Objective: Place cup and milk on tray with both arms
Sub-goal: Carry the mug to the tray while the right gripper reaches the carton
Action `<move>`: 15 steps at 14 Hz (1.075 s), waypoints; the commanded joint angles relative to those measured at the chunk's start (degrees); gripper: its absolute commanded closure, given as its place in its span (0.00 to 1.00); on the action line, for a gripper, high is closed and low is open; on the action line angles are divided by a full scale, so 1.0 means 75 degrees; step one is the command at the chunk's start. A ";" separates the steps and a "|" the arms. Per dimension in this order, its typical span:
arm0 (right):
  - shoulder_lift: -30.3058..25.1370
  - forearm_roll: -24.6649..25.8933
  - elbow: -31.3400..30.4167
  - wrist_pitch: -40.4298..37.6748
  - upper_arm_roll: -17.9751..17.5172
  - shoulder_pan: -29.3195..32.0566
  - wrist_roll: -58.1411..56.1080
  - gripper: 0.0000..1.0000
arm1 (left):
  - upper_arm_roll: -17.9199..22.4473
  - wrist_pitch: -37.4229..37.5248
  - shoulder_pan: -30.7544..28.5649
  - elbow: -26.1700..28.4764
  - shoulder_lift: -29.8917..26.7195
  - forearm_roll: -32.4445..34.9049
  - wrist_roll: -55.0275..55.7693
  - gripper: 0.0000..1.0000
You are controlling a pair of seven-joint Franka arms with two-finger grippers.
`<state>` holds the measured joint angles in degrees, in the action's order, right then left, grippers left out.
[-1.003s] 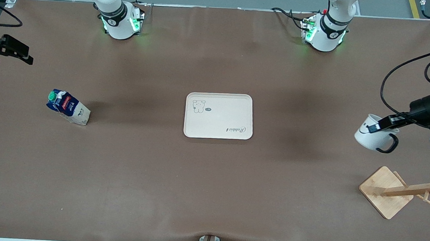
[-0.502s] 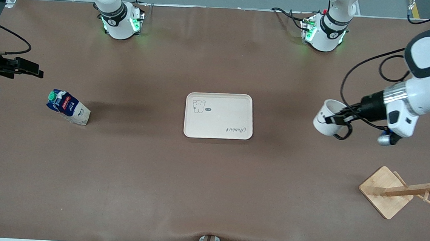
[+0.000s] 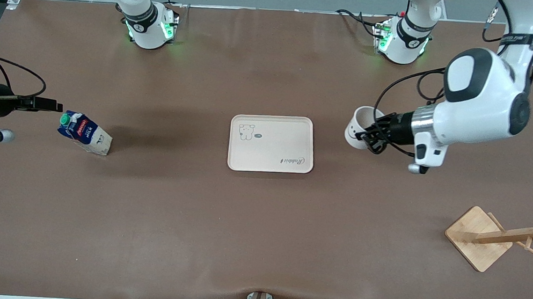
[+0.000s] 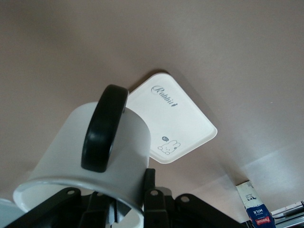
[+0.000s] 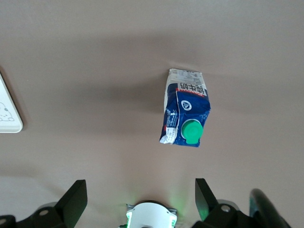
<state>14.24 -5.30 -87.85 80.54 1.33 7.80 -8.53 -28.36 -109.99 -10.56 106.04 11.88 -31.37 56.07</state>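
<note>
Cup (image 3: 356,132): up in the air, partly tilted, rim pinched in the left gripper (image 3: 371,139), just off the tray's edge at the left arm's end.
Left gripper: clamped tight on the cup's wall, over bare table.
Tray (image 3: 270,164): flat mid-table, near the cup.
Milk (image 3: 83,133): standing on the table, just under the right gripper (image 3: 56,105).
Right gripper: fingers spread wide, holding nothing, over the carton's cap.
Wooden rack (image 3: 481,237): well apart from both grippers.
</note>
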 commanded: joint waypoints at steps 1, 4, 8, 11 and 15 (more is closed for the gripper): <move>0.0082 -0.0115 0.0275 -0.0204 -0.0072 0.0133 -0.0047 0.00 | -0.0027 -0.0216 0.0223 -0.0310 0.0606 -0.0444 0.0631 1.00; 0.0152 -0.0196 0.0369 -0.0718 -0.0084 0.0156 0.0302 0.00 | -0.0027 -0.0638 0.0505 -0.0310 0.1214 -0.0516 0.1345 1.00; 0.0152 -0.0242 0.0662 -0.0697 -0.0095 0.0156 0.0996 0.00 | -0.0004 -0.1294 0.0949 -0.0287 0.1825 -0.1184 0.2038 1.00; 0.0293 -0.0231 0.0686 -0.0661 -0.0095 0.0168 0.0985 0.00 | 0.0008 -0.1997 0.1324 -0.0287 0.2036 -0.1114 0.2543 1.00; 0.0293 -0.0138 0.0347 -0.0149 -0.0084 0.0215 0.1008 0.00 | 0.0008 -0.2865 0.1758 -0.0251 0.2387 -0.1125 0.2684 1.00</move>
<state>15.89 -6.16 -84.74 77.14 1.34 8.38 -1.94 -28.36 -129.28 1.43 105.00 28.12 -39.15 75.09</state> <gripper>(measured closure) 0.000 0.912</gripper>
